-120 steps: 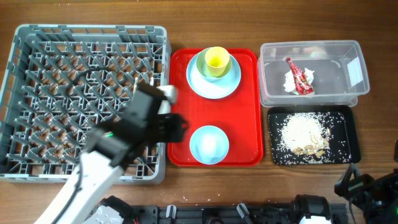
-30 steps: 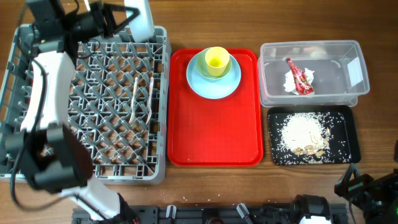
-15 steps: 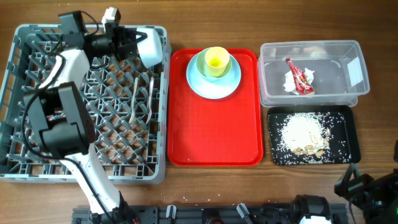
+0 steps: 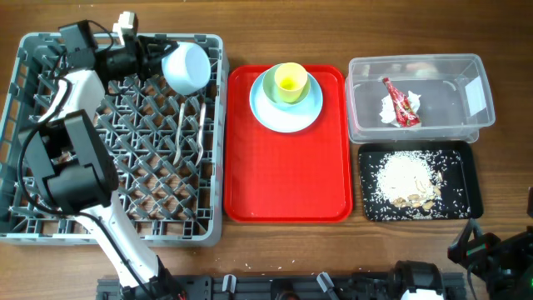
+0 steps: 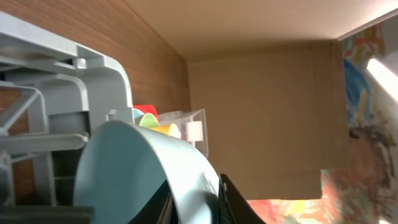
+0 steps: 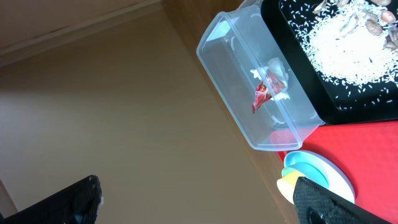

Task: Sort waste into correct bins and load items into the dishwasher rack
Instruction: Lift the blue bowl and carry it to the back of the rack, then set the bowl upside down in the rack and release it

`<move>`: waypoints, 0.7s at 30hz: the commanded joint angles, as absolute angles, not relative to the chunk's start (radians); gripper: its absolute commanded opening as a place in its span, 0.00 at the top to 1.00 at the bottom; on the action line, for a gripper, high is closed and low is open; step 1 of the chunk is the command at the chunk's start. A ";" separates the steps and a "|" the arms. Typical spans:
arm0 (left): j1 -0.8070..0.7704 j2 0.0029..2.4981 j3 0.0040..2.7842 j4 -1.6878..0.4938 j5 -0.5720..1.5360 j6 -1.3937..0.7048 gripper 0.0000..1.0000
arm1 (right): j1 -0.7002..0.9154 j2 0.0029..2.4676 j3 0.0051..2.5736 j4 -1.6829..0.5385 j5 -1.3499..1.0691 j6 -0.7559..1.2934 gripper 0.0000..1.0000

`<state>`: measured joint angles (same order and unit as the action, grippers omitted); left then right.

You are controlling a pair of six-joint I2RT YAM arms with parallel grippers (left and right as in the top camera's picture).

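Ref = large square grey plastic rack (image 4: 150, 200) w/ peg-grid floor, on the wooden table (image 4: 275, 237).

L gripper (image 4: 158, 60) is over rack's far edge, by its far-R corner; L arm runs up across rack's L half. Small light blue bowl (image 4: 186, 67) is at that same far-R corner, tilted on its side, not flat on the pegs. Can't tell if it rests on them. In the L wrist view the bowl's wall runs btwn the two dark fingers (image 5: 231, 198). Can't tell if they pinch it or are clear of it.

White plastic fork & spoon (image 4: 179, 137) lie side by side inside rack, R of its centre; too small to say which is which.

Flat red plastic tray (image 4: 287, 175) is just R of rack. On its far half is a light blue round plate (image 4: 263, 112), w/ a yellow-green cup (image 4: 289, 82) upright on it.

Further R of rack, past red tray, far side: clear plastic rectangular tub (image 4: 445, 108) w/ white label (image 4: 476, 96) on its R wall. Inside it are a red crinkled snack wrapper (image 4: 400, 102) and a crumpled white napkin (image 4: 388, 108), touching.

Same way R of rack, near side, just beside the tub: shallow black rectangular tray (image 4: 466, 208) holding whitish rice-like scraps (image 4: 400, 175) w/ beige bits (image 4: 416, 200).

R gripper (image 6: 196, 186) is well apart from rack, by the tub's side of the table. Its fingers are spread wide, nothing btwn them.
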<state>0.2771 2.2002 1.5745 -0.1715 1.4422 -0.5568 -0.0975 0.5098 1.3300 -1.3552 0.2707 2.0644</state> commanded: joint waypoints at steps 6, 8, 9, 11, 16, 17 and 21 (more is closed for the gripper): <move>0.319 2.220 1.575 -0.159 1.361 -0.501 0.00 | -0.101 0.507 1.327 -1.356 0.280 2.072 0.00; 0.330 2.214 1.575 -0.149 1.346 -0.501 0.00 | -0.101 0.507 1.327 -1.356 0.280 2.072 0.00; 0.336 2.209 1.575 -0.142 1.340 -0.501 0.00 | -0.101 0.507 1.327 -1.356 0.280 2.072 0.00; 0.350 2.194 1.577 -0.138 1.320 -0.501 0.00 | -0.101 0.507 1.327 -1.356 0.280 2.072 0.00; 0.378 2.099 1.577 -0.139 1.299 -0.505 0.00 | -0.101 0.507 1.327 -1.356 0.280 2.072 0.00; 0.378 2.074 1.577 -0.147 1.297 -0.505 0.00 | -0.101 0.507 1.327 -1.356 0.280 2.071 0.00; 0.350 1.959 1.577 -0.294 1.190 -0.488 0.00 | -0.101 0.507 1.327 -1.356 0.280 2.072 0.00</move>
<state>0.3771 2.1170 1.5738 -0.2016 1.2846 -0.5247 -0.0975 0.5098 1.3300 -1.3544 0.2707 2.0644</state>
